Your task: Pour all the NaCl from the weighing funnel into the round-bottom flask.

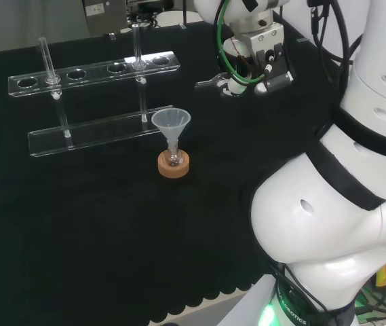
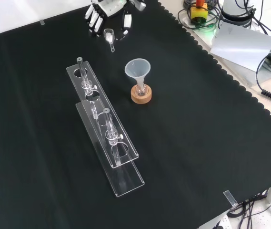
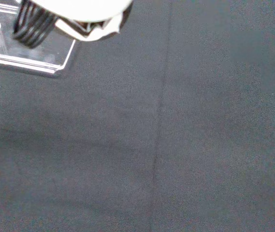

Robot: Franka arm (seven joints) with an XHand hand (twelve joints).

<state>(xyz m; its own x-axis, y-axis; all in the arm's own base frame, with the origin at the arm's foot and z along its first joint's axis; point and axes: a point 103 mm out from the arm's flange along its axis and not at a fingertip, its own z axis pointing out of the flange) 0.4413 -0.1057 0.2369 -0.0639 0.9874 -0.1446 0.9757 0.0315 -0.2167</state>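
Just weighing funnel in hand, stem down-view

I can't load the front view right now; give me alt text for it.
A small round-bottom flask on a cork ring, with a clear funnel in its neck, stands mid-cloth. At the view's top the robot hand holds a small clear weighing funnel. A clear tube rack with no test tubes lies left of the flask.
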